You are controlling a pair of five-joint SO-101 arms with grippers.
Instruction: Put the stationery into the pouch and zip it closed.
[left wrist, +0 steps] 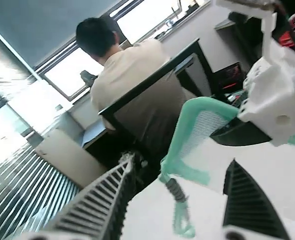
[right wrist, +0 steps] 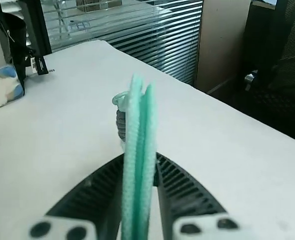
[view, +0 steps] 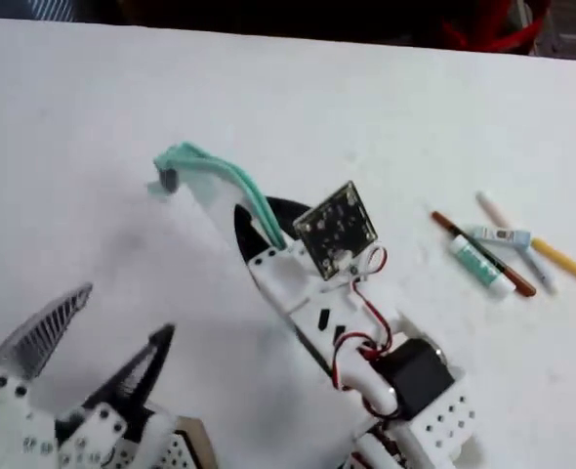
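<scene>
Pouch (right wrist: 136, 125), flat teal mesh, pinched in right hand (right wrist: 140, 162)

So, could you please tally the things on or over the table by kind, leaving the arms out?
Teal mesh pouch: 1
Slim pens or pencils: 3, namely the brown one, the yellow one and the white-and-blue one
Stubby white-and-green marker: 1
Short white-and-light-blue piece: 1
Total: 6
</scene>
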